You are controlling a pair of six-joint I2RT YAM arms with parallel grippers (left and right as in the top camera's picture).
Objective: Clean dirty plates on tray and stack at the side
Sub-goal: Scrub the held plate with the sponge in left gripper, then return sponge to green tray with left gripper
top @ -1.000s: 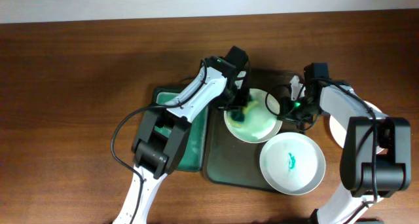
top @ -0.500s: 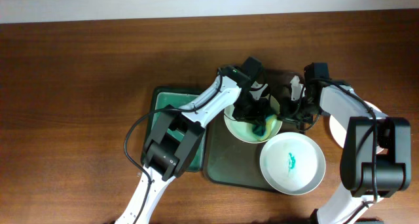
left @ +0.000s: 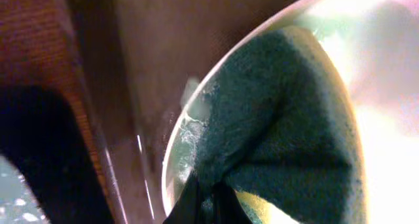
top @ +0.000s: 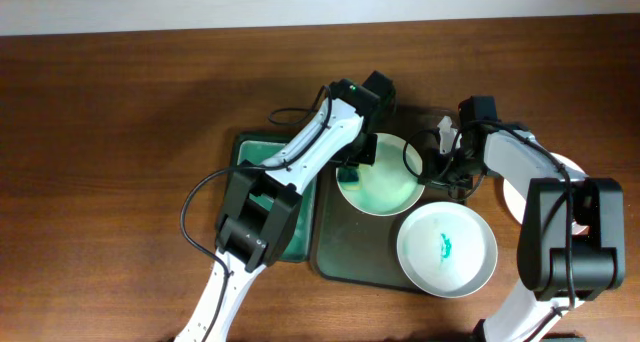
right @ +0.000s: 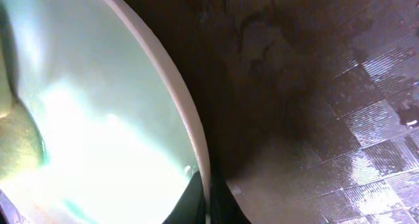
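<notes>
A green basin (top: pixel 252 152) sits on the wooden table (top: pixel 120 132).

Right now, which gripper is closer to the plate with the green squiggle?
Right. The right gripper pinches the wet plate right beside the squiggle plate; the left gripper is farther, up-left.

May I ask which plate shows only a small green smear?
The lower plate at the tray's corner; the upper plate is filmed green all over, the far-right plate shows none.

Robotics lab, likely: left arm (top: pixel 310 142), right arm (top: pixel 515 162) over wooden table (top: pixel 100 132), dark tray (top: pixel 345 254), pale wall (top: pixel 200 2) behind.
</notes>
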